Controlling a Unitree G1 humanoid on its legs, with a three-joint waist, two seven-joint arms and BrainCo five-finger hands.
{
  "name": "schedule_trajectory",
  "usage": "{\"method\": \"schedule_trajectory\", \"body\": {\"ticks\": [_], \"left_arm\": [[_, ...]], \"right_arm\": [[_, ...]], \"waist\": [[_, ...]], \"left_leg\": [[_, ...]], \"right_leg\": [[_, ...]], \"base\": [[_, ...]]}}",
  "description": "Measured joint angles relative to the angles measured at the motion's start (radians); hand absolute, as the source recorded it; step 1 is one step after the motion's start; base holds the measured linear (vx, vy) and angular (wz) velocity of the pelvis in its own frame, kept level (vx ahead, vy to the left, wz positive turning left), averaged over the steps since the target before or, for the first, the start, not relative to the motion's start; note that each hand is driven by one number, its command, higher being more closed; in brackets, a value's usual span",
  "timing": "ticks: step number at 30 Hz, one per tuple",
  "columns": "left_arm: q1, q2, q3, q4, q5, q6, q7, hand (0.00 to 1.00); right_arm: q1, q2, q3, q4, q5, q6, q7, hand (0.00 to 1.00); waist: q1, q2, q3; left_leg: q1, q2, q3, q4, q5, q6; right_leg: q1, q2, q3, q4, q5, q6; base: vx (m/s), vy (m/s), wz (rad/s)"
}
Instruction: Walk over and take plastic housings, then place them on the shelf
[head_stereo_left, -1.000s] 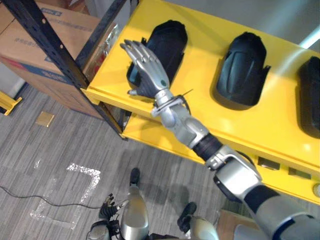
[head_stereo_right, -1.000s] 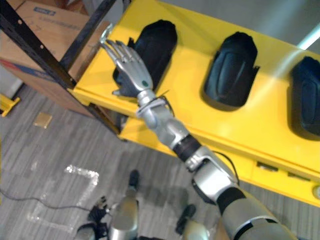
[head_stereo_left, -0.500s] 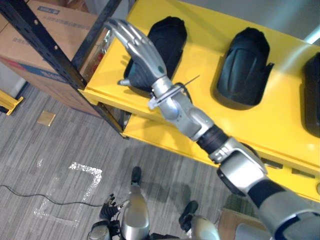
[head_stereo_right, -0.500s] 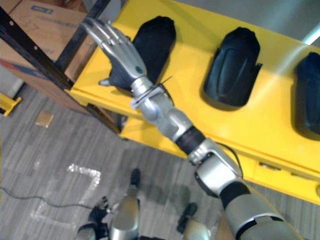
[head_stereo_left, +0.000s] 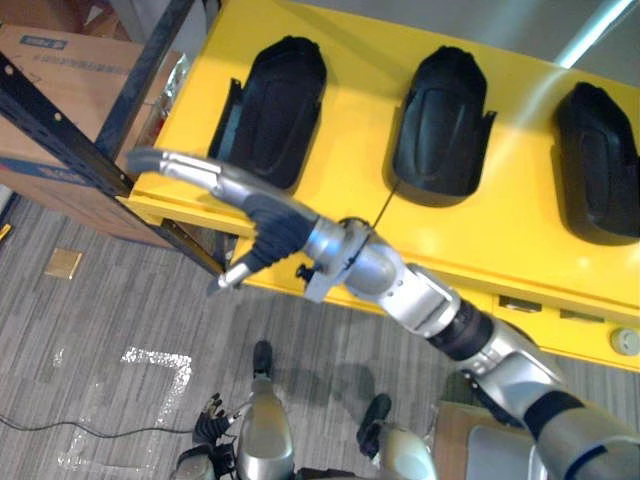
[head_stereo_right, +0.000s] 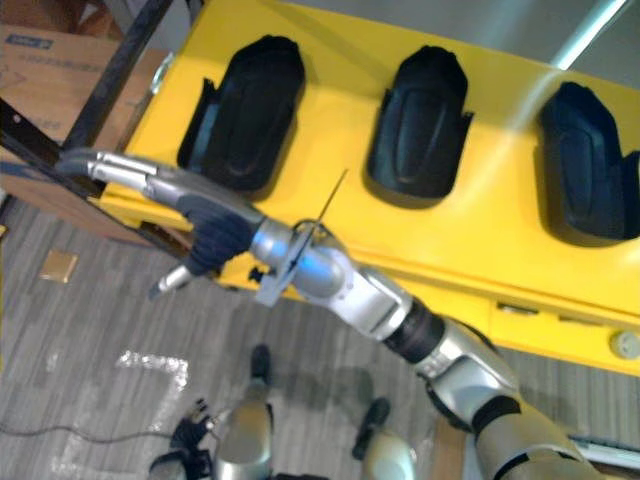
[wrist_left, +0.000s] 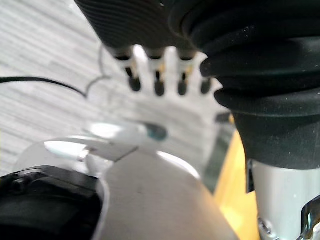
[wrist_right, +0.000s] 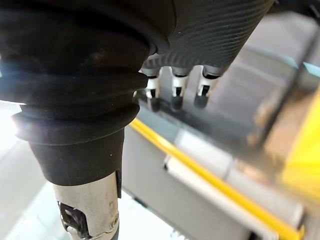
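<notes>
Fingers (head_stereo_left: 180, 166) outstretched and empty, the right hand (head_stereo_left: 262, 222) is hovering at the yellow shelf's (head_stereo_left: 362, 92) front edge, the leftmost black plastic housing (head_stereo_left: 272, 108) lying just beyond it, lengthwise front to back; the relaxed left hand (wrist_left: 158, 75) is hanging well apart.

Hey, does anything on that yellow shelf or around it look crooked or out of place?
Nothing on the shelf: the left housing, middle housing and right housing lie flat, apart, turned alike. The open right hand holds nothing. A small brass-coloured square cover is set in the floor.
</notes>
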Motion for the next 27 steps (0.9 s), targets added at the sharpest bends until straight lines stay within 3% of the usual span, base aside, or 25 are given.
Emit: {"method": "schedule_trajectory", "body": {"ticks": [4,8,13,21,27], "left_arm": [[-0.071,0.016,-0.014,-0.004,0.028,-0.050,0.010,0.00],[-0.185,0.022,-0.078,-0.026,0.011,-0.068,0.041,0.00],[-0.253,0.014,-0.174,-0.023,-0.054,-0.054,0.062,0.00],[-0.277,-0.001,-0.217,0.039,-0.057,-0.029,0.089,0.00],[-0.284,-0.024,-0.237,0.067,-0.058,-0.027,0.094,0.00]], "right_arm": [[0.022,0.008,-0.072,0.000,0.038,0.005,0.034,0.00],[0.029,0.014,-0.094,0.000,0.038,0.006,0.087,0.00],[0.034,0.051,-0.093,0.004,0.038,0.008,0.154,0.00],[0.058,0.086,-0.045,0.064,0.038,0.013,0.232,0.00],[0.059,0.123,0.020,0.091,0.038,0.032,0.287,0.00]], "waist": [[-0.010,-0.002,0.010],[-0.019,0.007,0.022],[-0.059,0.018,0.032],[-0.063,0.054,0.053],[-0.063,0.065,0.058]], "left_leg": [[-0.025,-0.004,0.023,0.026,-0.013,0.013],[-0.064,-0.001,0.050,0.081,-0.035,0.010],[-0.095,0.003,0.058,0.149,-0.073,0.011],[-0.139,0.013,0.061,0.233,-0.125,0.012],[-0.155,0.015,0.055,0.264,-0.141,0.015]], "right_leg": [[-0.046,-0.011,0.031,0.023,0.000,-0.001],[-0.088,-0.014,0.070,0.030,0.015,-0.005],[-0.099,-0.015,0.091,0.024,0.028,-0.002],[-0.112,-0.016,0.102,0.030,0.028,-0.001],[-0.123,-0.020,0.102,0.051,0.016,-0.004]], "base": [[-0.05,0.007,-0.17],[-0.03,0.014,-0.20],[0.00,0.012,-0.11],[0.01,0.006,-0.04],[0.00,0.004,0.02]]}}
